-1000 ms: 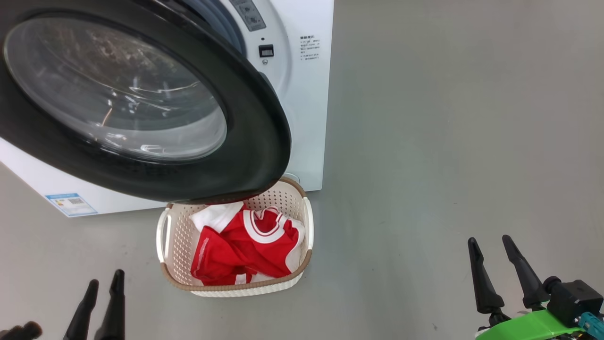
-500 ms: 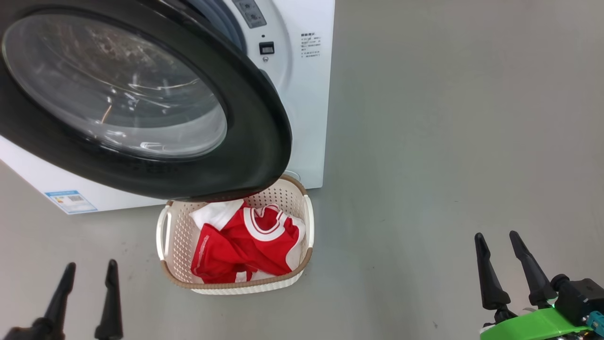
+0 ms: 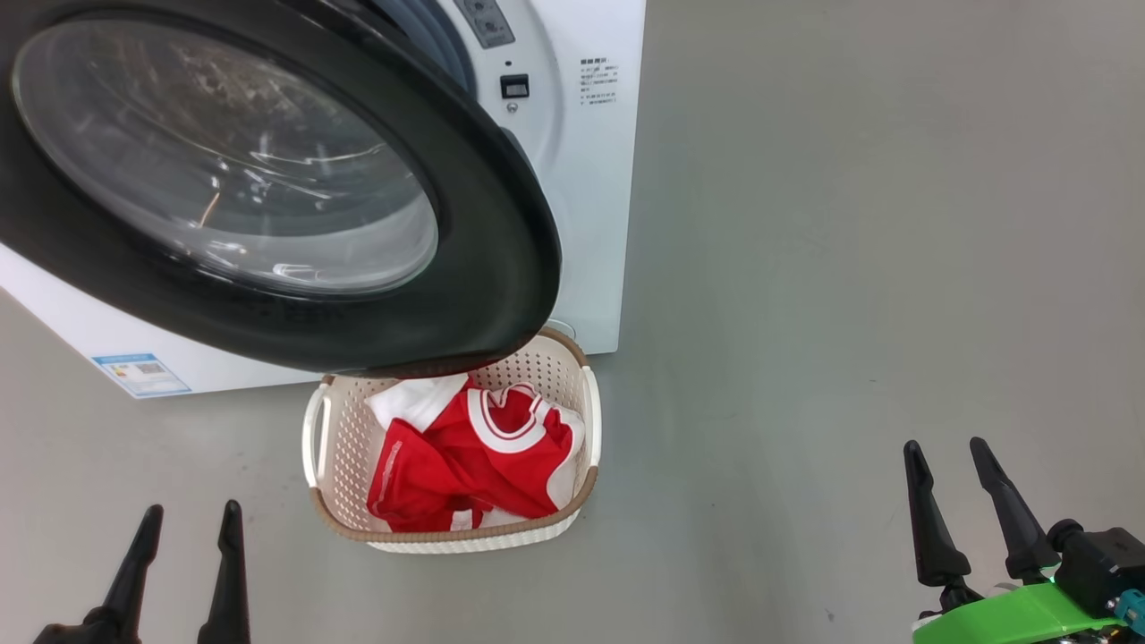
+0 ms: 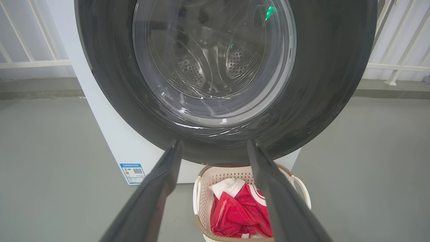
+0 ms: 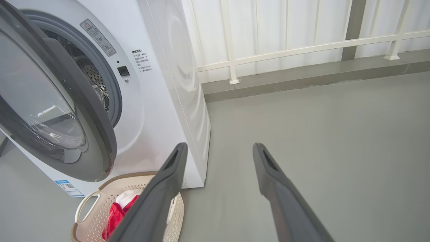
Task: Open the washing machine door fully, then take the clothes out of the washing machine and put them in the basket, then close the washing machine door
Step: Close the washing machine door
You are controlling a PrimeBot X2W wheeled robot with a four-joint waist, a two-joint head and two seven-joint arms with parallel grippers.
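Observation:
The washing machine (image 3: 592, 224) stands at the upper left, and its black-rimmed washing machine door (image 3: 501, 241) hangs ajar, overhanging the back of the basket (image 3: 586, 487). The clothes (image 3: 465, 461), red jerseys with white trim and a white piece, lie in the basket on the floor. My left gripper (image 3: 193, 510) is open and empty, low at the left, short of the basket. My right gripper (image 3: 944, 444) is open and empty, far to the right over bare floor. The left wrist view faces the door's glass (image 4: 215, 60), with the steel drum visible through it. The right wrist view shows the door (image 5: 100, 127) swung partly out from the gasket.
A blue label (image 3: 141, 374) marks the machine's lower left corner. Grey floor (image 3: 850, 268) stretches to the right of the machine. A white railing (image 5: 302, 47) on a low curb runs behind the machine.
The head camera has shifted slightly. My left gripper has turned, so its fingers now show further apart. The right gripper sits a little further right. Door, basket and clothes are as before.

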